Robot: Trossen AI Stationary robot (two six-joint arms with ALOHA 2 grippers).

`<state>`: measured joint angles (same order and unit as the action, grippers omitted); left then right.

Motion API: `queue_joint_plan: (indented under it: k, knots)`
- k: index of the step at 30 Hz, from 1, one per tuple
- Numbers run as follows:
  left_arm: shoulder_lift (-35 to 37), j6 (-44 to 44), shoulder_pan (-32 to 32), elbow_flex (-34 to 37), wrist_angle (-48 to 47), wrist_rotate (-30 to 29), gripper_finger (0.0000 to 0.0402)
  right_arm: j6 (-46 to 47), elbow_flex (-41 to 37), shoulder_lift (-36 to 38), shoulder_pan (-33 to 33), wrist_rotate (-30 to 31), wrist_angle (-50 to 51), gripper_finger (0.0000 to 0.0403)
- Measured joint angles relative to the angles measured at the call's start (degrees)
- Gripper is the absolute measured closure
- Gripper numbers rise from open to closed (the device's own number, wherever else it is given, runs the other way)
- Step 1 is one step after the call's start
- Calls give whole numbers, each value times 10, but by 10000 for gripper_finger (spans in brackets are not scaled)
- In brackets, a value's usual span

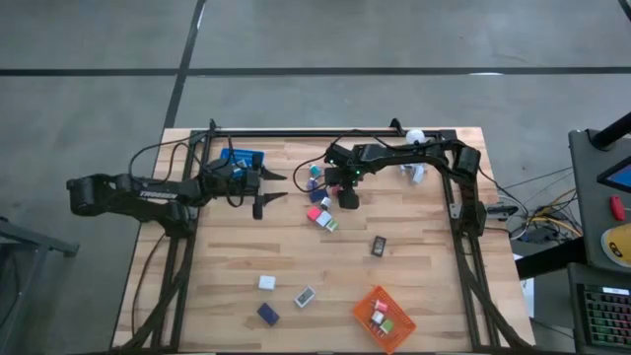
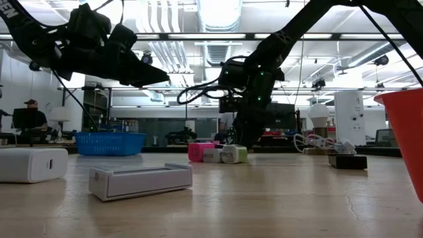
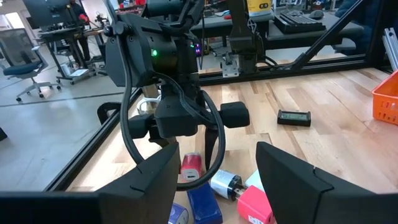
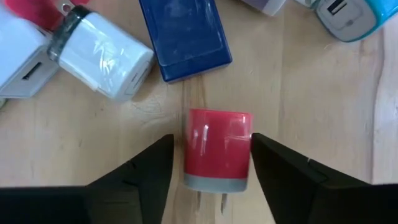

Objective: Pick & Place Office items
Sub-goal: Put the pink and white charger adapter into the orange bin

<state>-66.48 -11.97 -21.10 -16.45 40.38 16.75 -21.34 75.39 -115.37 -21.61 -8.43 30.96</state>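
1. Red plug adapter [image 4: 217, 149], nearest the right wrist camera, lies flat on the wooden table [image 1: 424, 296] between the right gripper's [image 4: 211, 165] two dark fingers; its grey end and two metal prongs point back toward the wrist.
2. Those jaws stand apart on either side of the red body, just beside its flanks. Whether they already press on it I cannot tell, so I judge the grasp to be in hand, not finished.
3. The next move calls for a firm squeeze across the adapter's smooth, glossy sides, then a straight lift. It sits close to its neighbours, so a tilted pull could drag them.
4. Just beyond it lie a dark blue flat block [image 4: 185, 38], a white charger in clear wrap [image 4: 102, 53] and the corner of a teal charger [image 4: 348, 18]. All are near the red adapter but not touching it.
5. From above, this cluster sits at the table's far middle, under the right gripper [image 1: 347, 193].
6. Likely destination: the orange basket [image 1: 367, 318] at the near edge, already holding small items.
7. Loose items lie well apart across the near half: a dark grey box [image 1: 379, 246], a white block [image 1: 266, 283], a pale flat box [image 1: 305, 296] and a dark blue block [image 1: 267, 314].
8. The left gripper [image 1: 271, 189] hovers by the blue basket [image 1: 242, 158], jaws apart and empty, facing the cluster.
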Motion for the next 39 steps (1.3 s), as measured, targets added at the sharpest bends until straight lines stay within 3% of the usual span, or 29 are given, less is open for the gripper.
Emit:
queue_joint_plan:
  k: [7, 21, 28, 34, 39]
  knots:
    - [0, 0, 0, 0, 0, 0, 186, 2, -1, 0, 2, -2, 0, 278]
    - [0, -2, 0, 6, 5, 0, 186, 14, -1, 6, 8, -6, -6, 277]
    - [1, -2, -1, 17, 23, 0, 186, 15, -5, 61, 7, -22, -20, 277]
    - [1, -2, -1, 17, 25, 0, 186, 38, -19, 125, 6, -115, -91, 277]
    - [1, -2, -1, 17, 25, -1, 186, 99, -97, 170, 7, -261, -310, 277]
